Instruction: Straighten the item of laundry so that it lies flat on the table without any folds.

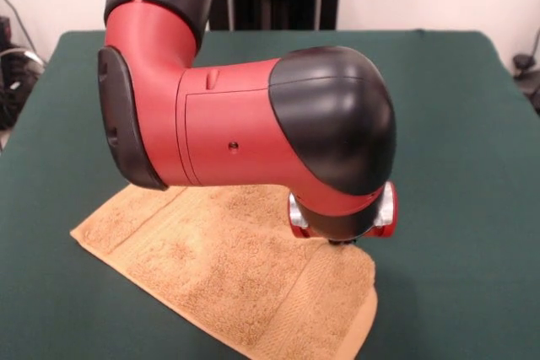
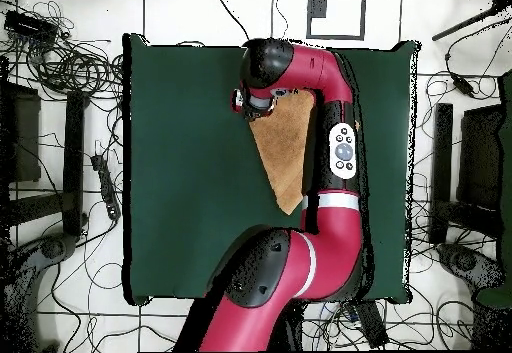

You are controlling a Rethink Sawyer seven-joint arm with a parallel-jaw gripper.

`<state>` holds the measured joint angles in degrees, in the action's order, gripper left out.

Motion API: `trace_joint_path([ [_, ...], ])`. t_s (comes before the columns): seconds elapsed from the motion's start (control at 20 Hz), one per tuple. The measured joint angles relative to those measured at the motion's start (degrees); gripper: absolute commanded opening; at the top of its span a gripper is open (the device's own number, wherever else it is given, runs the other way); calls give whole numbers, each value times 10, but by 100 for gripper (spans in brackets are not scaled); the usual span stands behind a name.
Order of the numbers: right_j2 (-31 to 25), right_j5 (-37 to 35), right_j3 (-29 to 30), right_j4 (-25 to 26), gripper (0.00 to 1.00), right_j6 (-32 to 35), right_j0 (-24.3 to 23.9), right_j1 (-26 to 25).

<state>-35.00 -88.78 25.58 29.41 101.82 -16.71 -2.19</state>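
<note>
1. Looking across the bench in the front view, the arm's big red-and-black wrist housing fills the middle and hangs low over the towel.

2. Towel position: it lies toward the near side of the green cloth, one corner pointing left, its right end rounded over as if doubled, with a flat woven band running along that fold. So it is not flat yet.

3. Gripper: only a dark tip shows under the housing, right at the towel's upper right edge. Fingers — I cannot tell whether they are wide, narrow or pinching cloth; the housing hides them.

4. Risk, as I judge it: if the tip drags sideways with only the top layer caught, the towel could bunch or slide whole instead of unfolding. A lift that is too short would let the fold drop back.

5. Switching to the overhead view, the arm bends up along the towel's right side, then hooks over its wide top end.

6. The gripper sits at the towel's upper left corner here, wrist tilted off straight down.

7. The towel shows as a long triangle tapering toward the robot's base, near the bench's far edge, and well clear of the side edges.
</note>
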Motion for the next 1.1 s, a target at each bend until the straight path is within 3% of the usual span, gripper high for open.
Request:
trace_joint_path([
  [0.05, 0, 0, 0, 0, 0, 0, 0, 0],
  [0.1, 1, 1, 0, -2, 100, 0, 1, 0],
  [1.1, 9, 8, 0, -14, 100, 0, 8, 1],
])
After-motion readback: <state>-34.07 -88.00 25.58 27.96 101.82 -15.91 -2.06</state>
